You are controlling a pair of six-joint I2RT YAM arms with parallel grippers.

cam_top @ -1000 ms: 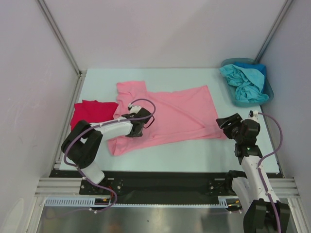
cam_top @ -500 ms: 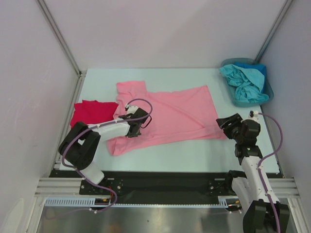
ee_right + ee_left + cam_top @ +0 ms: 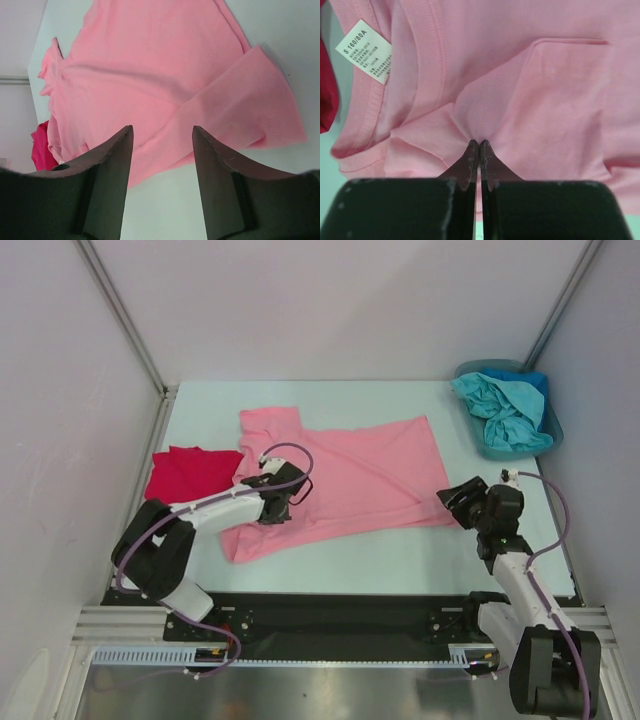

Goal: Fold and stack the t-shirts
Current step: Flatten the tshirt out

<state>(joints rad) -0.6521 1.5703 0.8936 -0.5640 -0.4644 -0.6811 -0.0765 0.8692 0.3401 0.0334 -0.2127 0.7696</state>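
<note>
A light pink t-shirt lies spread across the middle of the table, its collar toward the left. My left gripper sits low on it just beside the collar. In the left wrist view this gripper is shut, pinching a small ridge of the pink t-shirt near the white size label. My right gripper hovers open at the shirt's right lower corner; in the right wrist view it frames the edge of the pink cloth without touching it. A folded red t-shirt lies at the left.
A blue basket at the back right holds crumpled teal and blue t-shirts. White walls and metal rails close in the table on both sides. The red shirt shows far off in the right wrist view.
My left gripper has gone from open to shut, pinching pink cloth by the collar. My right gripper has shifted slightly left toward the shirt's corner, still open.
</note>
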